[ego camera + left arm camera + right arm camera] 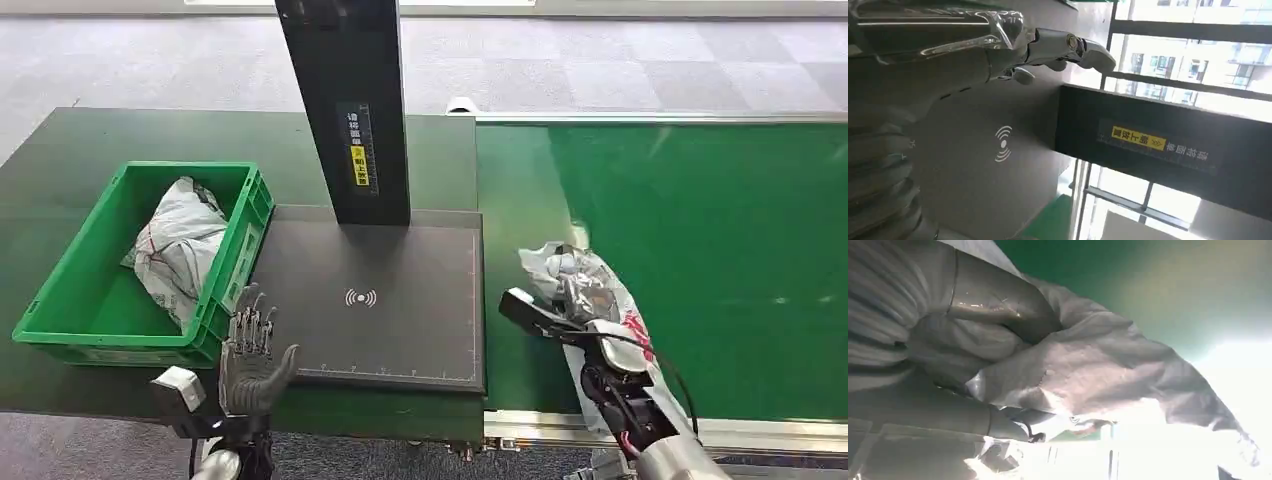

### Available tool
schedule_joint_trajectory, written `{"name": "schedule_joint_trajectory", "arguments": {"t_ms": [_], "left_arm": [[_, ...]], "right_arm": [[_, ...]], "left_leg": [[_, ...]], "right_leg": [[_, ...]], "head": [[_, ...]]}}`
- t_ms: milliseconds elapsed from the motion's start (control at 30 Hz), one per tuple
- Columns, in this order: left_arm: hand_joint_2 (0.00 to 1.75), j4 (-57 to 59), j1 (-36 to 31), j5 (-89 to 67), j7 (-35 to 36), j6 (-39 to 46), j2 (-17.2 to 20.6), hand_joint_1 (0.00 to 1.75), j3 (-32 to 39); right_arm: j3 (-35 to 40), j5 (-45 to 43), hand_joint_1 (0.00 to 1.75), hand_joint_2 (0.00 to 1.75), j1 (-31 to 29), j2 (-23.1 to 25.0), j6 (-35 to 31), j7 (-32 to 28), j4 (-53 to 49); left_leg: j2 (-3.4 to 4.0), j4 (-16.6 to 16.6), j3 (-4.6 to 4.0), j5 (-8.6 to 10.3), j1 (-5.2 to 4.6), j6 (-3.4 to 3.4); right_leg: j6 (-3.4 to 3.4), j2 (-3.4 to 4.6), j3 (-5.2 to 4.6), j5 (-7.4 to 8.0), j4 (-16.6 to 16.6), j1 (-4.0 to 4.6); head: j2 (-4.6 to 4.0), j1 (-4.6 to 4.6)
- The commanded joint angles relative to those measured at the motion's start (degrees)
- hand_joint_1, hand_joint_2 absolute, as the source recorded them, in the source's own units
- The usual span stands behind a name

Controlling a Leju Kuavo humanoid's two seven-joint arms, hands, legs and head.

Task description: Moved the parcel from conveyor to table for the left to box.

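one parcel point(585, 285) — right hand point(572, 300) grips it

The left hand point(250, 355) has dark metallic fingers, a grey thumb and a grey ribbed wrist cover. The right hand point(585, 315) is dark, a black cable looping at its silver forearm.

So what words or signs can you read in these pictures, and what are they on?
Wireless-wave sign, curved lines around a dot, no words: on the dark scanner pad.
Yellow label with Chinese characters on the black post: too small and blurred to read.
White characters beside that label: also unreadable.
Red print on the grey parcel in the right hand: crumpled, unreadable.
Red marks on the bag in the green crate: unreadable.
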Motion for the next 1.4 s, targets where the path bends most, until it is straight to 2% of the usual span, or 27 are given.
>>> {"name": "schedule_joint_trajectory", "arguments": {"t_ms": [33, 100, 167, 267, 367, 433, 500, 567, 600, 633, 667, 733, 833, 900, 933, 1300, 1400], "left_arm": [[1.75, -2.8, 2.0, -0.9, 0.1, 0.1, 1.3, 0.00, 1.9], [1.75, -3.6, 2.6, -1.3, 0.1, 0.1, 0.6, 0.00, 2.4], [1.75, -3.9, 2.5, -2.0, 0.1, 0.0, -0.2, 0.00, 3.1], [1.75, -4.4, 2.3, -2.3, 0.1, -0.5, -0.7, 0.00, 4.2], [1.75, -4.2, 1.6, -2.6, 0.1, -1.4, -1.0, 0.00, 4.6], [1.75, -4.0, 1.0, -2.7, 0.1, -1.5, -1.1, 0.00, 4.7], [1.75, -2.7, -0.3, -2.7, 0.1, -1.3, -1.2, 0.00, 4.9], [1.75, -0.1, -3.7, -2.4, 0.2, -1.7, -0.1, 0.00, 4.8], [1.75, 0.8, -5.1, -2.4, 0.3, -1.7, 0.0, 0.00, 4.9], [1.75, 1.4, -5.9, -2.4, 0.4, -1.8, 0.0, 0.00, 5.2], [1.75, 1.5, -6.2, -2.5, 0.5, -1.8, 0.0, 0.00, 5.2], [1.75, 1.6, -7.2, -2.6, 0.8, -1.8, 0.2, 0.00, 5.1], [1.75, 1.4, -9.0, -2.9, 1.8, -0.5, 0.8, 0.00, 5.6], [1.75, 0.3, -9.2, -2.8, 1.8, 1.1, 1.1, 0.00, 7.2], [1.75, -0.5, -8.9, -2.9, 1.8, 1.6, 1.4, 0.00, 8.1], [1.75, -2.2, -7.9, -3.0, 2.6, 1.6, 1.1, 0.00, 9.2], [1.75, -3.6, -7.3, -3.0, 2.2, 3.0, 1.5, 0.00, 11.3]], "right_arm": [[-9.3, -6.0, 1.75, 1.75, 5.0, -3.1, -10.0, -4.4, -27.7], [-14.2, -9.5, 1.75, 1.75, 9.0, -4.9, -13.7, -5.9, -40.4], [-19.0, -12.5, 1.75, 1.75, 12.5, -5.4, -14.5, -8.2, -47.7], [-21.1, -13.7, 1.75, 1.75, 12.7, -4.1, -13.6, -10.7, -48.2], [-20.8, -13.4, 1.75, 1.75, 10.6, -2.0, -13.2, -11.2, -45.8], [-20.1, -16.3, 1.75, 1.75, 9.4, -1.2, -10.3, -11.2, -44.1], [-18.4, -19.7, 1.75, 1.75, 6.7, 0.4, -6.4, -12.5, -39.5], [-11.7, -24.8, 1.75, 1.75, -0.8, 4.1, 10.6, -11.2, -26.0], [-9.5, -25.3, 1.75, 1.75, -3.9, 6.2, 11.3, -11.8, -18.8], [-7.7, -25.5, 1.75, 1.75, -6.0, 7.5, 8.4, -13.4, -13.6], [-7.2, -25.5, 1.75, 1.75, -6.5, 7.8, 7.5, -13.7, -12.3], [-4.4, -26.0, 1.75, 1.75, -9.0, 9.6, 9.7, -13.3, -6.7], [-0.6, -28.2, 1.75, 1.75, -12.1, 16.6, 14.3, -15.7, 3.3], [1.7, -28.9, 1.75, 1.75, -14.8, 20.1, 14.4, -16.5, 9.6], [2.4, -29.4, 1.75, 1.75, -15.7, 21.4, 14.2, -17.0, 11.4], [3.1, -30.8, 1.75, 1.75, -17.2, 21.5, 14.1, -17.7, 13.4], [4.0, -31.3, 1.75, 1.75, -18.3, 23.2, 14.9, -17.8, 14.3]], "left_leg": [[-0.11, -0.1, -0.02, 0.00, 0.00, -0.02], [-0.07, 0.0, -0.12, -0.03, -0.03, 0.00], [-0.16, 0.0, -0.30, 0.00, -0.07, 0.01], [-0.35, 0.0, -0.31, -0.03, -0.01, 0.01], [-0.14, 0.0, -0.30, -0.04, -0.02, 0.00], [-0.02, 0.0, -0.27, -0.03, -0.03, 0.00], [-0.03, 0.0, -0.28, -0.02, -0.02, 0.02], [0.17, 0.0, -0.20, -0.03, 0.00, 0.01], [0.31, -0.1, -0.15, -0.04, 0.00, 0.01], [0.56, -0.1, -0.10, 0.00, 0.00, 0.00], [0.61, -0.2, -0.07, 0.00, 0.03, -0.01], [0.70, -0.2, 0.04, 0.07, 0.07, -0.05], [0.57, -0.1, -0.04, 0.17, 0.08, -0.04], [0.47, -0.1, -0.05, 0.14, 0.14, -0.04], [0.78, -0.2, 0.03, 0.11, 0.16, -0.06], [0.17, 0.0, -0.31, 0.16, 0.15, -0.01], [0.10, 0.0, -0.34, 0.16, 0.14, -0.03]], "right_leg": [[0.00, -0.11, 0.01, -0.03, 0.0, 0.00], [0.01, -0.06, -0.07, -0.07, 0.0, -0.02], [0.01, -0.14, -0.25, -0.08, 0.1, -0.06], [0.03, -0.34, -0.16, -0.13, 0.0, -0.01], [0.04, -0.07, -0.21, -0.06, 0.0, -0.01], [0.03, -0.02, -0.21, -0.04, 0.0, -0.02], [0.02, -0.03, -0.22, -0.02, 0.0, -0.01], [0.01, 0.17, -0.21, 0.04, 0.0, 0.01], [0.00, 0.30, -0.19, 0.07, 0.0, 0.01], [-0.01, 0.55, -0.22, 0.19, -0.1, 0.01], [-0.03, 0.60, -0.14, 0.20, -0.1, 0.05], [-0.12, 0.63, -0.11, 0.29, -0.1, 0.11], [-0.12, 0.49, -0.19, 0.23, 0.0, 0.11], [-0.11, 0.41, -0.10, 0.18, 0.0, 0.19], [-0.13, 0.73, -0.14, 0.25, 0.0, 0.21], [-0.11, 0.12, -0.30, 0.07, 0.1, 0.21], [-0.13, 0.06, -0.32, 0.07, 0.1, 0.18]], "head": [[0.00, 0.04], [0.00, 0.02], [0.00, 0.00], [0.00, 0.04], [0.00, 0.02], [0.00, 0.02], [0.00, 0.02], [0.00, 0.04], [0.00, 0.02], [0.00, 0.02], [0.00, 0.02], [0.00, 0.02], [0.00, -0.02], [0.00, 0.04], [0.00, 0.04], [0.00, 0.04], [0.00, 0.04]]}}
